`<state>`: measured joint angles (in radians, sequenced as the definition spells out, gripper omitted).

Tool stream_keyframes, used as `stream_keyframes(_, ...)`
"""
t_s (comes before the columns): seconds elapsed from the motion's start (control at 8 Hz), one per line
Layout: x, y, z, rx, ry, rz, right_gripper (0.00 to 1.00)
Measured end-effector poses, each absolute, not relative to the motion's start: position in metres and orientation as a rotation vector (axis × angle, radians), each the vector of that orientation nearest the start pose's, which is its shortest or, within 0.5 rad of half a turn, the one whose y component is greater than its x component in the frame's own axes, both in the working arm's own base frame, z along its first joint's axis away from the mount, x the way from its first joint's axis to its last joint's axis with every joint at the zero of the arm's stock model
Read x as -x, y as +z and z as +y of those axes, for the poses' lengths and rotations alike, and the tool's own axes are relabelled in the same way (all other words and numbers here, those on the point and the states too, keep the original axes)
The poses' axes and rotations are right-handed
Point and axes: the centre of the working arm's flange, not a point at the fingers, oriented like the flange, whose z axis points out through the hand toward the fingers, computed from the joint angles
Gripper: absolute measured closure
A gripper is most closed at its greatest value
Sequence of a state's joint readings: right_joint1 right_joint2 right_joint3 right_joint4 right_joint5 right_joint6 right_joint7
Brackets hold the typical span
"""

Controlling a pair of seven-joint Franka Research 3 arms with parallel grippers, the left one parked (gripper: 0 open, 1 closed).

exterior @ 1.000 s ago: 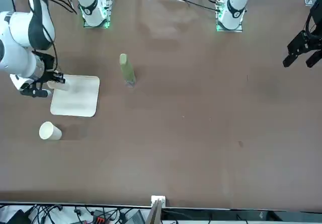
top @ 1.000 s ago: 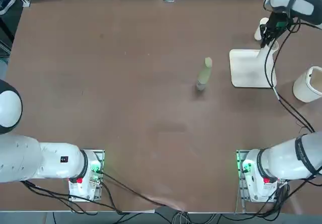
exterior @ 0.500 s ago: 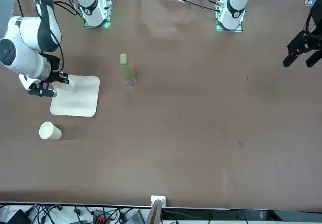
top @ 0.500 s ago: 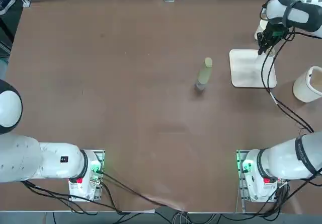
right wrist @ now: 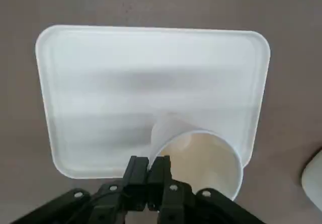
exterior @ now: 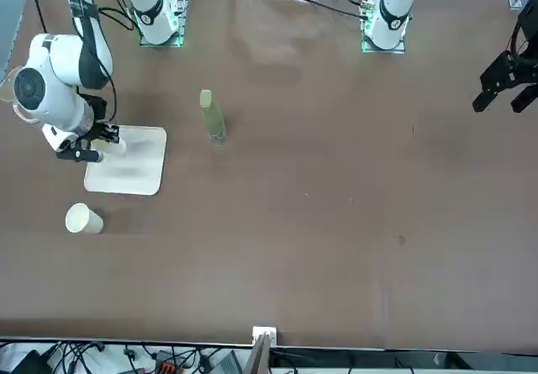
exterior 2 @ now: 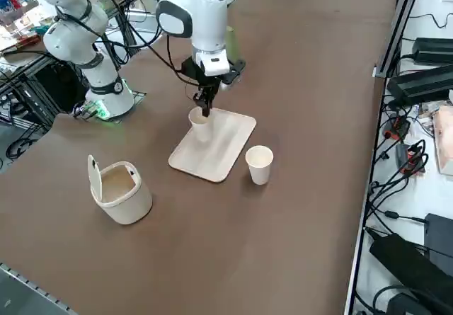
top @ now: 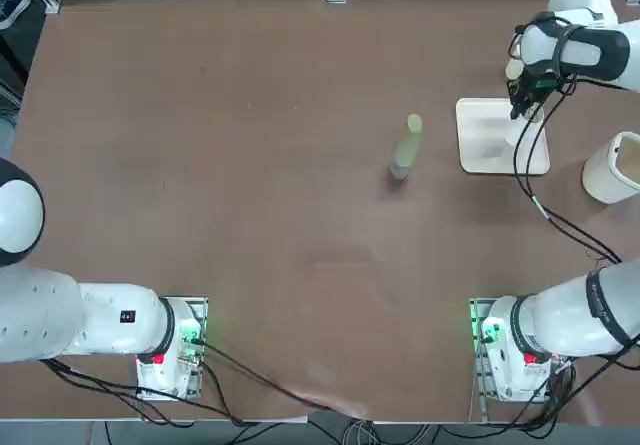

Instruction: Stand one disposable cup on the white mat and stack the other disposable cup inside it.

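White plastic mat (exterior: 130,168), rounded corners, lies flat on the brown table (top: 300,215). Right arm bent over it; pincer (right wrist: 149,163) clenched on the near cup's wall, at the rim. Near cup (exterior 2: 201,127): mostly hidden by the arm from overhead, part covered in front view. Mouth up over the mat; cannot tell whether its base touches. Far cup (exterior 2: 260,165) stands upright just beside the mat, on the table; overhead, the arm covers part of it. Wrist view: a pale shape cut off at the frame edge, can't tell what. Both cups plain white, tapered, wider at the mouth. Count: two cups, unstacked; one mat; one lidded white bin (exterior 2: 124,203); one green bottle (top: 406,147).
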<state>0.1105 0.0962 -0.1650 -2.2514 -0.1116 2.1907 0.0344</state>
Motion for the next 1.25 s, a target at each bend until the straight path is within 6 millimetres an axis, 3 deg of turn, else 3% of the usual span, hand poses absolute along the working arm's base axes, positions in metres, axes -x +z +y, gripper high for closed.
stream_keyframes(0.62,-0.519,0.276,-0.031,3.244,0.261,0.006,0.94)
stream_keyframes(0.88,-0.519,0.268,-0.031,3.244,0.280,0.002,0.82)
stream_keyframes(1.25,-0.525,0.275,-0.026,3.248,0.265,-0.011,0.26)
